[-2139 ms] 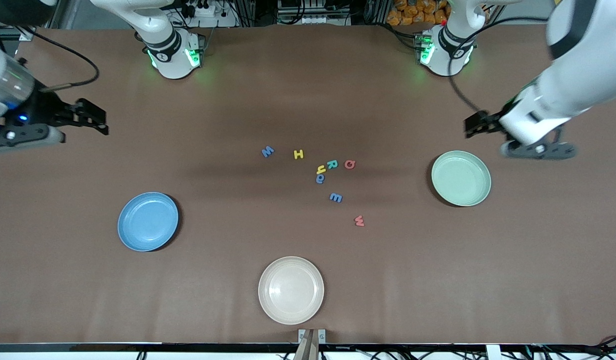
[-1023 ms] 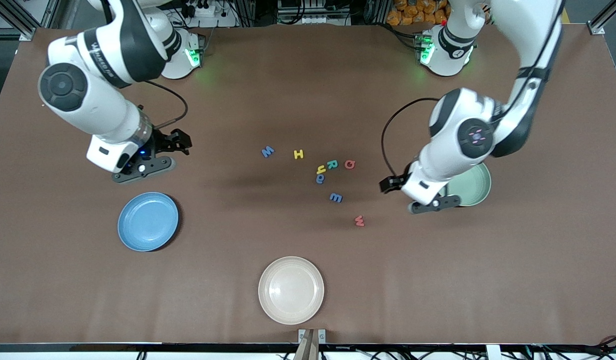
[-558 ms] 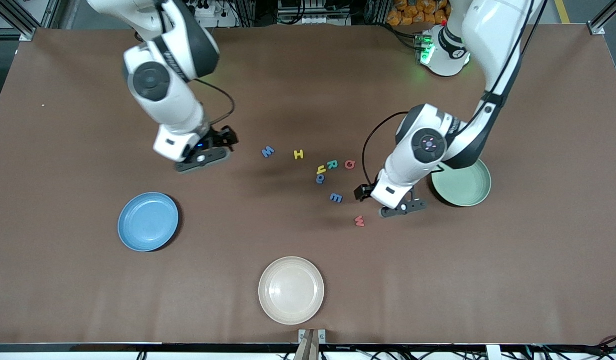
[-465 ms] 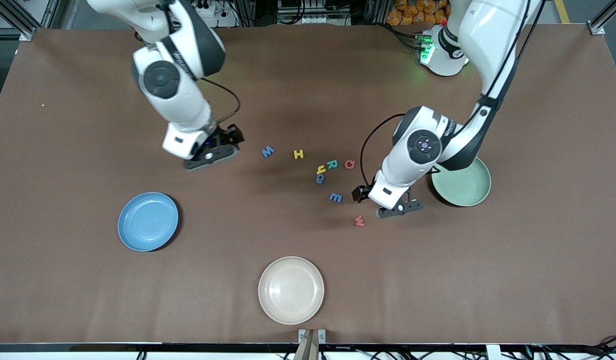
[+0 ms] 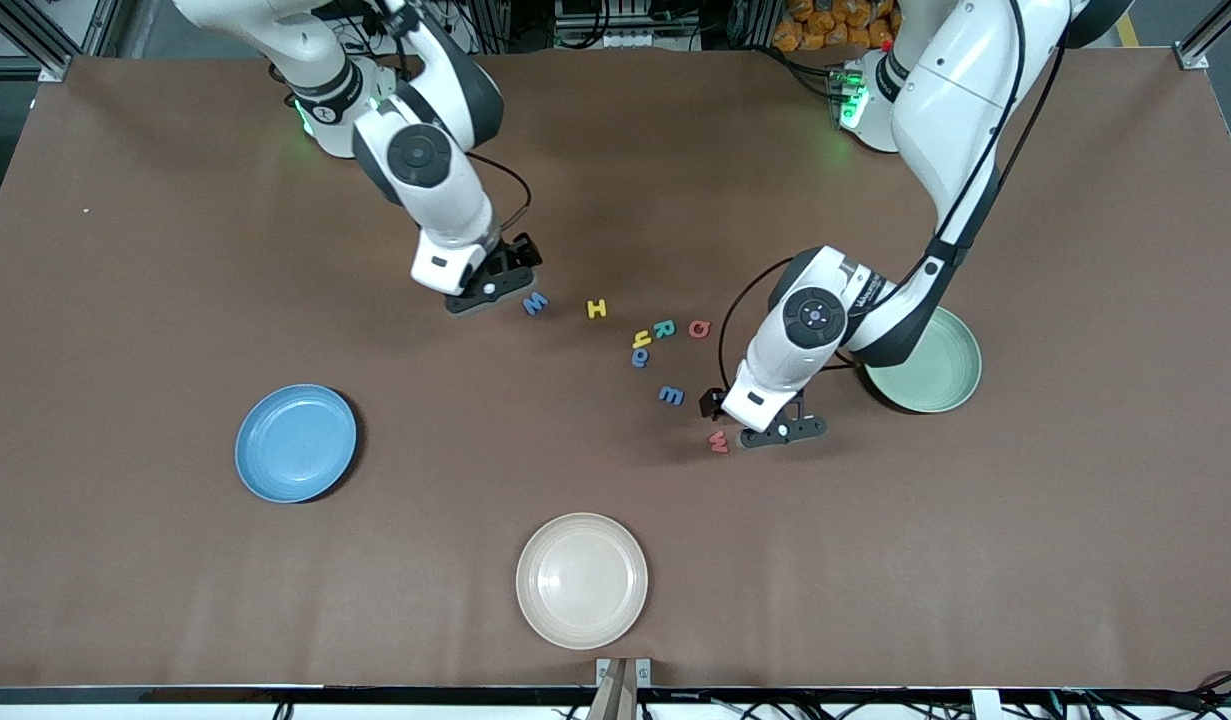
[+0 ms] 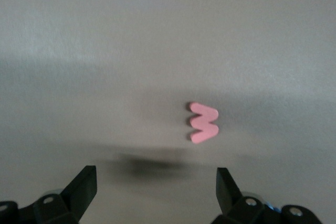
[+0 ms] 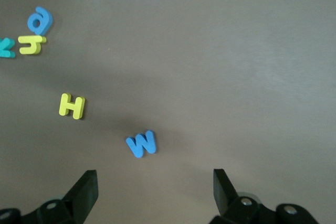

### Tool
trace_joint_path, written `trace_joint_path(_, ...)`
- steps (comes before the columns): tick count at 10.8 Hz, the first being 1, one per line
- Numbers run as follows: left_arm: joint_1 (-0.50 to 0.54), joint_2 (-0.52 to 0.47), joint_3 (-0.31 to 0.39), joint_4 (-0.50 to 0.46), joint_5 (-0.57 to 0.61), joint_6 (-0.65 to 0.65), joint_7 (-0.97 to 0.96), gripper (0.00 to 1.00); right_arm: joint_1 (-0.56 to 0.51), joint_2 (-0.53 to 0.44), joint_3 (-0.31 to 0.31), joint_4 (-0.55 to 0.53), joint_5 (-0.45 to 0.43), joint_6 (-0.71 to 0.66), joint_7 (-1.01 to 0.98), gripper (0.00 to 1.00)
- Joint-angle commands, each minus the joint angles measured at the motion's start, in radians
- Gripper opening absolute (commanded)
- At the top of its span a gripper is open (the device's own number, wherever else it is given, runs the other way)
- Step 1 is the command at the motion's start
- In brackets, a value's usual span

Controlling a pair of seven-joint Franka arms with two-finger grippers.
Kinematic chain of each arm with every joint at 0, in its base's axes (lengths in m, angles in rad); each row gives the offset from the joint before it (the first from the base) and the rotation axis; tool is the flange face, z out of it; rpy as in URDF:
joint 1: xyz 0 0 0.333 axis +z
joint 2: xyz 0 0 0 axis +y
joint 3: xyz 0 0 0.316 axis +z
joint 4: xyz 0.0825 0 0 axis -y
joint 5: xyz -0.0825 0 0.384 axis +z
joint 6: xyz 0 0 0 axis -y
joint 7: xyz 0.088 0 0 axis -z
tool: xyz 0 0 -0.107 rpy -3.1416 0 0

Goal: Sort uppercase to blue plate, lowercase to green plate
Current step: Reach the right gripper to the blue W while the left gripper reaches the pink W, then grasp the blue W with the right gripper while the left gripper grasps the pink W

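Both arms had swung in from the tabletop's ends. The left claw (image 5: 716, 405), jaws apart, hovered over the red w (image 5: 718, 441); the right claw (image 5: 524, 265), jaws apart, over the dark blue M (image 5: 535, 303). Eight letters remained unsorted; blue plate (image 5: 295, 443), green plate (image 5: 937, 380) and cream plate (image 5: 581, 579), three plates, held nothing.

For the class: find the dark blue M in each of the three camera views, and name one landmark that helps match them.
Front view: the dark blue M lies on the table beside the right gripper.
Right wrist view: the M lies ahead of the open fingers.
Left wrist view: not in it.
Shared landmark: the yellow H beside the M.
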Motion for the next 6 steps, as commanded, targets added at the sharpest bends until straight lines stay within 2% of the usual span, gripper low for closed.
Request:
trace_joint_path(1,-0.005,0.006,0.015,0.07,0.049,-0.006,-0.021,1.0,-0.004,0.092,0.016,0.006,-0.081,0.091,0.024,0.86)
trace_joint_path(3,-0.005,0.028,0.016,0.099,0.043,-0.006,-0.025,1.0,0.012,0.156,0.019,0.008,-0.176,0.116,0.024,0.8)
trace_joint_path(6,-0.032,0.069,0.022,0.143,0.038,-0.006,-0.085,1.0,0.03,0.212,0.028,0.008,-0.184,0.168,0.026,0.8)
